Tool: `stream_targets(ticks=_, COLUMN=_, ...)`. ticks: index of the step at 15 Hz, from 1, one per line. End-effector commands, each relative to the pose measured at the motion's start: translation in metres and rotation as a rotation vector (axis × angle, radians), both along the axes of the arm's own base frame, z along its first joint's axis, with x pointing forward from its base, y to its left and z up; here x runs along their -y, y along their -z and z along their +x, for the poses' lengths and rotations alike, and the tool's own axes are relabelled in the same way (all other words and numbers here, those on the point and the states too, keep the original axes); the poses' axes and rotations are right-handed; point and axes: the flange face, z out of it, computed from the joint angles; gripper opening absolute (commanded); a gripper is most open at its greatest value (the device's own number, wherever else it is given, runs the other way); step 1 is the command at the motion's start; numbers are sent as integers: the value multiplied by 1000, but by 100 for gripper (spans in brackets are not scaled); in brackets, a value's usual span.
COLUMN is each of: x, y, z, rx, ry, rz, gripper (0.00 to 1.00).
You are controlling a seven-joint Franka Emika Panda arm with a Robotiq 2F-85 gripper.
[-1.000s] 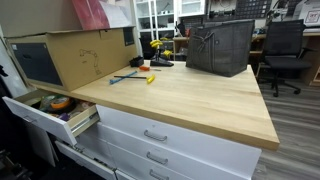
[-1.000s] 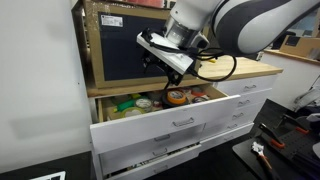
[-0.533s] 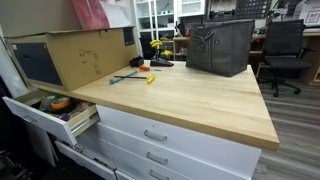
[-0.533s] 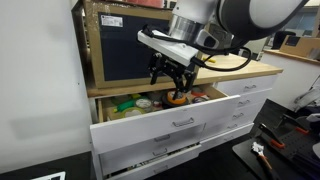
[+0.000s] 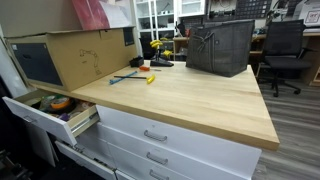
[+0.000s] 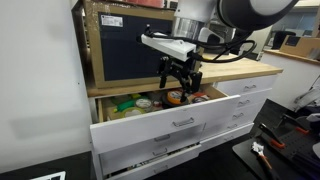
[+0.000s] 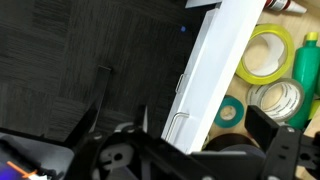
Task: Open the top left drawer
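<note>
Pincer of mine hangs just above the top left drawer, fingers spread wide, gripping nothing. I see the drawer pulled well out from the cabinet, its white front and small silver handle directly beneath me in the wrist view. Tape rolls lie inside. Beyond, a wooden countertop carries a cardboard box and, farther back, a dark bag.
</note>
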Motion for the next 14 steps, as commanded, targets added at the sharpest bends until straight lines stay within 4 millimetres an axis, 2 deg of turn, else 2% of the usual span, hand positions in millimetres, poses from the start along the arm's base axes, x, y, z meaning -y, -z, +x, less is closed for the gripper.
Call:
stream_targets(ticks=1, x=26, y=-9, z=2, rx=-29, ry=107, rz=-54, gripper=100)
stream_targets(ticks=10, x=90, y=-12, z=7, rx=-101, ry=354, rz=-176, gripper=100)
stream_targets(ticks=14, x=128, y=-4, z=13, rx=-107, ry=532, rz=-241, gripper=100)
